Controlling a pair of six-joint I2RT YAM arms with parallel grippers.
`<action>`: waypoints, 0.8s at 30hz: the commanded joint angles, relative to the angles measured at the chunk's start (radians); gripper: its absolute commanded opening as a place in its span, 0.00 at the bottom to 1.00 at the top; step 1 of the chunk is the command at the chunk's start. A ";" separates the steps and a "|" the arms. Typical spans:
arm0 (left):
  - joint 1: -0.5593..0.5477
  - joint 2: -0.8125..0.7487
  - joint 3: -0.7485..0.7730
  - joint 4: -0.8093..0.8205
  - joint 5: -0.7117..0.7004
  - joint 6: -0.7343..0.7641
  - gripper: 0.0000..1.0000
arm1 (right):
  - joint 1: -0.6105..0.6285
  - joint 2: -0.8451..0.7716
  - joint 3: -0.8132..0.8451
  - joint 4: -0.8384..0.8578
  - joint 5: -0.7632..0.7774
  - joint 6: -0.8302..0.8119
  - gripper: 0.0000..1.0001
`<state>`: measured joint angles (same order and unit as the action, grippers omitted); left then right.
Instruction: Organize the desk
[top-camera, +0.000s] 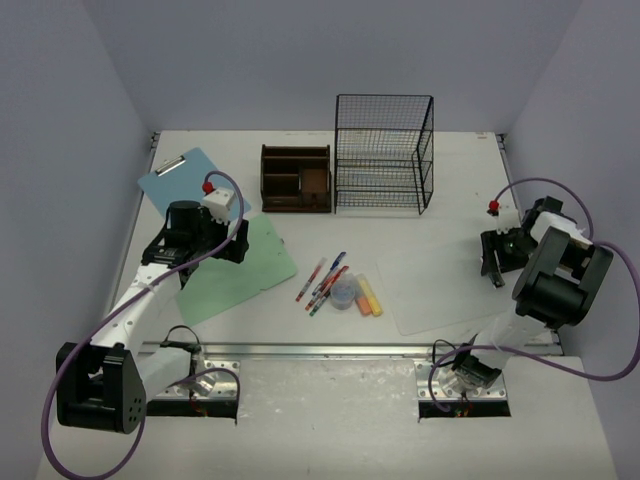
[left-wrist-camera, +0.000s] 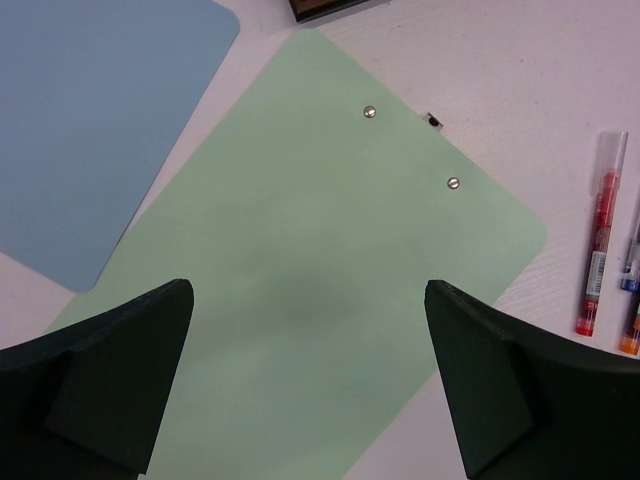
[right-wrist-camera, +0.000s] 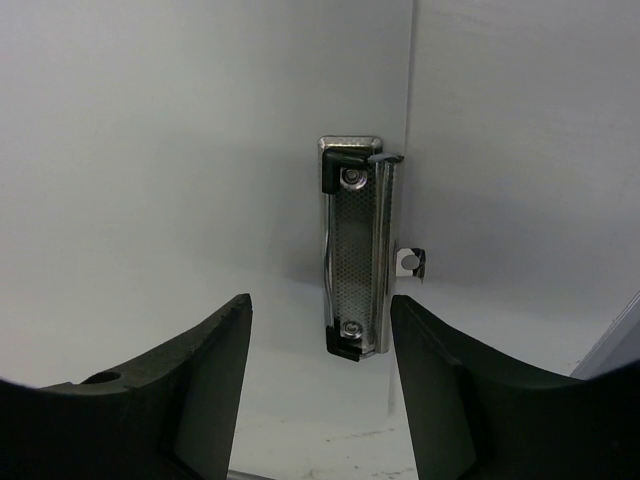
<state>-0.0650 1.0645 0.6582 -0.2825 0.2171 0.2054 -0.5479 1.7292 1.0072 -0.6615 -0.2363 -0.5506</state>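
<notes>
The white desk (top-camera: 470, 170) holds a green clipboard (top-camera: 235, 270), a blue clipboard (top-camera: 185, 180) and a white clipboard (top-camera: 440, 280). My left gripper (top-camera: 228, 245) is open and empty above the green clipboard (left-wrist-camera: 320, 260), whose back rivets (left-wrist-camera: 370, 112) face up. The blue clipboard (left-wrist-camera: 90, 120) lies beside it. My right gripper (top-camera: 493, 265) is open and empty over the right end of the white clipboard. In the right wrist view its metal clip (right-wrist-camera: 355, 250) lies just ahead of the gap between my fingertips (right-wrist-camera: 318, 305).
Several pens (top-camera: 325, 280), a small round clear item (top-camera: 344, 292) and orange and yellow highlighters (top-camera: 367, 297) lie mid-desk. A dark-brown wooden organizer (top-camera: 296, 178) and a black wire-mesh rack (top-camera: 383, 152) stand at the back. A metal rail (top-camera: 320, 349) runs along the near edge.
</notes>
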 joint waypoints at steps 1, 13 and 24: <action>-0.006 -0.006 0.034 0.015 -0.011 0.009 1.00 | -0.006 0.027 0.029 0.040 -0.004 -0.019 0.58; -0.006 0.011 0.047 -0.004 -0.025 0.008 1.00 | -0.006 0.066 -0.010 0.141 0.030 -0.068 0.59; -0.006 0.048 0.059 -0.005 -0.022 0.000 1.00 | -0.006 0.075 -0.035 0.174 0.029 -0.056 0.42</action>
<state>-0.0650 1.1041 0.6678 -0.3060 0.1913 0.2054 -0.5485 1.7844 0.9947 -0.5222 -0.2032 -0.5954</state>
